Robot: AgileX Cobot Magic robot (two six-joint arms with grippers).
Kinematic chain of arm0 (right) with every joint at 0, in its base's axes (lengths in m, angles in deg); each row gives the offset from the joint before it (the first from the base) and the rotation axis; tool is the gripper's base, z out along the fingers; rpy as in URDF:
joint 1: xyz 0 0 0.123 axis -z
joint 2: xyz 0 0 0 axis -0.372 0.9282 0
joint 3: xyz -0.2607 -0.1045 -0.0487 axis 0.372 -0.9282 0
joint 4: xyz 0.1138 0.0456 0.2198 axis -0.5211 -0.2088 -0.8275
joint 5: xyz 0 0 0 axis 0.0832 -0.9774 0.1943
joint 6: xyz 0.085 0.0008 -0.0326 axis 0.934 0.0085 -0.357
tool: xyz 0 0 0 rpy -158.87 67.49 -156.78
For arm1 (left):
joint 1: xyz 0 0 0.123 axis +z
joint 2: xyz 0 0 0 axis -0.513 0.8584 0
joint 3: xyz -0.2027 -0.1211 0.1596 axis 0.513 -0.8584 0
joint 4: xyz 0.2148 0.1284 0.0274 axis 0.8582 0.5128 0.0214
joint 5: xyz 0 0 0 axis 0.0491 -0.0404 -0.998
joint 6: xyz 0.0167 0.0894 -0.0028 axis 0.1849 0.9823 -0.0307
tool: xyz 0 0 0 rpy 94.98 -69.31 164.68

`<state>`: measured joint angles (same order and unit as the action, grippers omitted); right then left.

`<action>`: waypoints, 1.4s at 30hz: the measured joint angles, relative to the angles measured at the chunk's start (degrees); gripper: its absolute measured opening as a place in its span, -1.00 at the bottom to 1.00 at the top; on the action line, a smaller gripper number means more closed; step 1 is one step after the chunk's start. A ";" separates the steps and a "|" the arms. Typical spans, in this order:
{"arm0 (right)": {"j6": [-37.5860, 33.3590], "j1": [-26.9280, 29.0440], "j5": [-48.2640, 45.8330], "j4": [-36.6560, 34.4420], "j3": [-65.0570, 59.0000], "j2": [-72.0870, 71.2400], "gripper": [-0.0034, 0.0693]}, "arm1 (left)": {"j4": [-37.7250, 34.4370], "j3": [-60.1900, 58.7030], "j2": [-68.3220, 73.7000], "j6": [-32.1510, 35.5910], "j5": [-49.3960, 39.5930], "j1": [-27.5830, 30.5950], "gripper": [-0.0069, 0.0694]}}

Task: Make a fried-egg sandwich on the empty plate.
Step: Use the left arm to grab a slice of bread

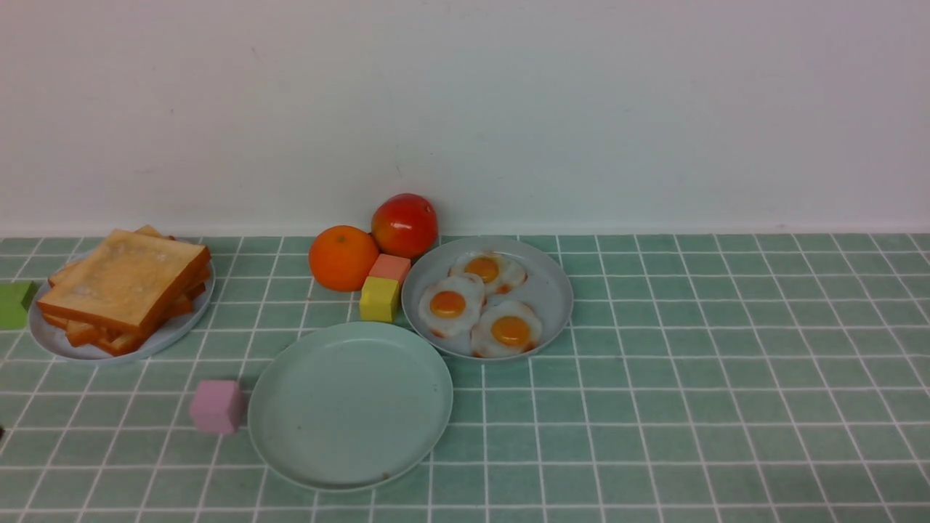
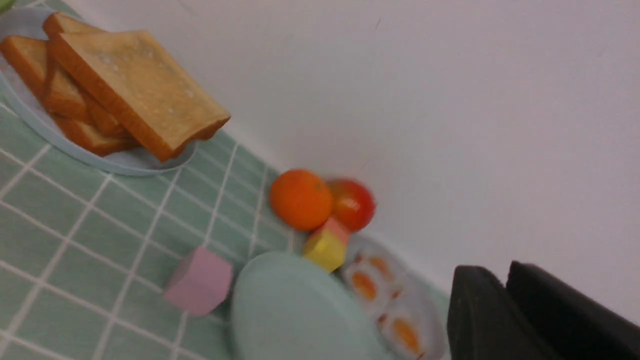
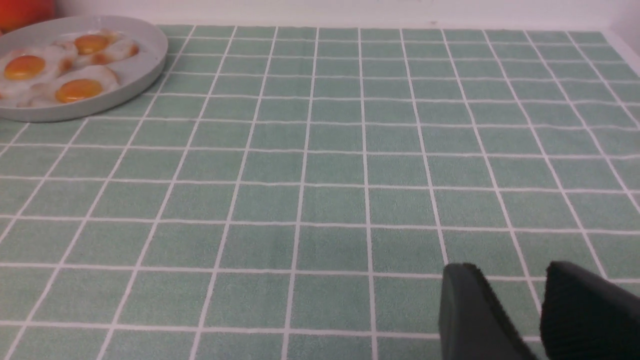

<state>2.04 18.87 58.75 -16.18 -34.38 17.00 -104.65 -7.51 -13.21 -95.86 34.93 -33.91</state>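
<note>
The empty plate (image 1: pixel 349 407), pale mint green, lies bare at the front centre of the tiled table; the left wrist view shows the empty plate (image 2: pixel 290 310) too. Several toast slices (image 1: pixel 127 283) are stacked on a grey-blue plate (image 1: pixel 54 340) at the far left. Three fried eggs (image 1: pixel 447 305) lie on another grey-blue plate (image 1: pixel 554 290) just behind and right of the mint one. No assembled sandwich is in view. Neither arm shows in the front view. My left gripper (image 2: pixel 500 270) is shut with nothing in it, up off the table. My right gripper (image 3: pixel 512 270) stands open over bare tiles, right of the egg plate (image 3: pixel 145 65).
An orange (image 1: pixel 343 258) and a red fruit (image 1: pixel 405 225) sit by the back wall. A salmon block (image 1: pixel 390 267) and a yellow block (image 1: pixel 379 299) lie between them and the mint plate. A pink cube (image 1: pixel 216 407) sits just left of the mint plate. A green block (image 1: pixel 14 305) is at the left edge.
</note>
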 joint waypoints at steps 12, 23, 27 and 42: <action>19.62 0.00 15.22 -19.98 0.16 0.00 -0.26 | 1.01 27.74 35.91 21.51 -32.45 0.00 -0.85; -1.35 -5.03 -20.66 -16.75 36.18 18.02 -0.94 | 12.44 38.49 60.44 20.61 -29.55 0.00 -0.85; -9.54 -6.22 -35.10 -17.72 48.93 28.82 -0.93 | 17.63 43.84 68.45 20.45 -23.97 0.00 -0.85; -15.84 -14.77 -40.31 -21.86 55.17 36.97 -0.90 | 34.31 61.29 93.02 19.78 -19.13 0.00 0.06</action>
<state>-13.80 4.09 18.44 -38.04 20.79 53.97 -70.33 53.77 79.81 -76.08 15.80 -33.91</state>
